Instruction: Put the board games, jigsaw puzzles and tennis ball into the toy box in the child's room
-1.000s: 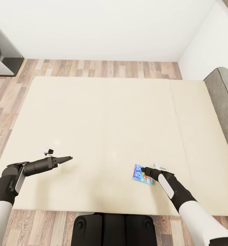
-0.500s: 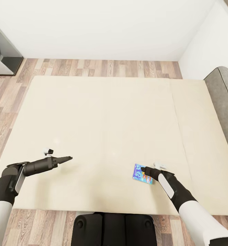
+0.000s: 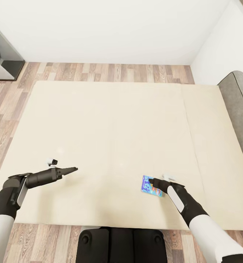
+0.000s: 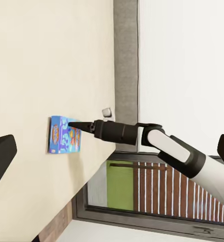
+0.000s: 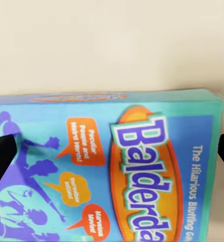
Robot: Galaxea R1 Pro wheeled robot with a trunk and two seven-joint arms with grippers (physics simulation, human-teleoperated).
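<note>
Right gripper reaching onto blue board game, lying flat on bed near front edge; jaws standing apart either side of box in right wrist view, nothing held yet. Left gripper hovering above mattress, jaws wide open, empty. Task looking early: grasp, carry to toy box remaining.

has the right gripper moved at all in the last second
Barely. In the head view the right gripper has crept slightly to the left along the bed, staying over the blue board game, which has not shifted.
</note>
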